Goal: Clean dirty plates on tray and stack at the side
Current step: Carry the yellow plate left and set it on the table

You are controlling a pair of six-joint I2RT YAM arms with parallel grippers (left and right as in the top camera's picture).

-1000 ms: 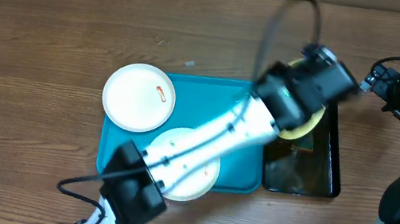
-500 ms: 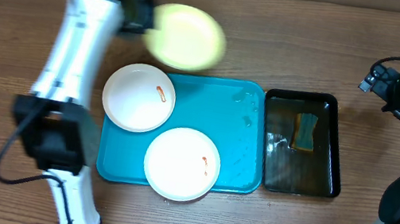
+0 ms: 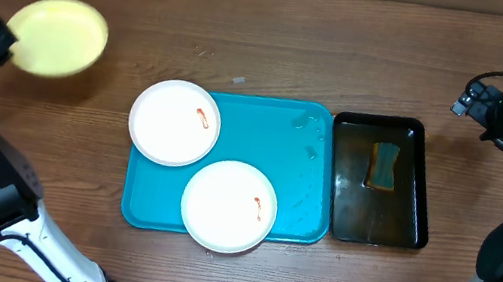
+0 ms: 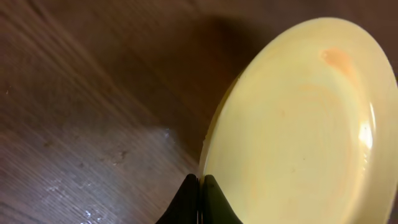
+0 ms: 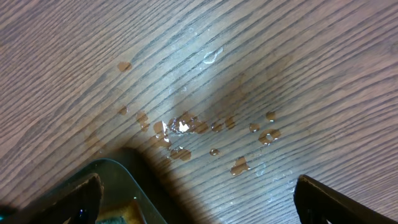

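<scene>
Three round shallow plates are in sight, all face up. The pale yellow-green plate (image 3: 58, 35) hangs over the brown wooden table (image 3: 297, 47) at the far left, well apart from the tray. Its rim is pinched in the clamped left gripper (image 4: 200, 185). It looks slightly tilted and bears a faint orange smudge near one edge. The large turquoise plastic tray (image 3: 304, 190) has its long axis left to right in the overhead view. One white plate (image 3: 167, 128) overhangs its left rim and the other white plate (image 3: 221, 207) its near rim, each with a small red smear. The right gripper (image 5: 198, 183) is spread wide, grasping nothing, above wet wood beside the black rectangular tub (image 3: 424, 168).
</scene>
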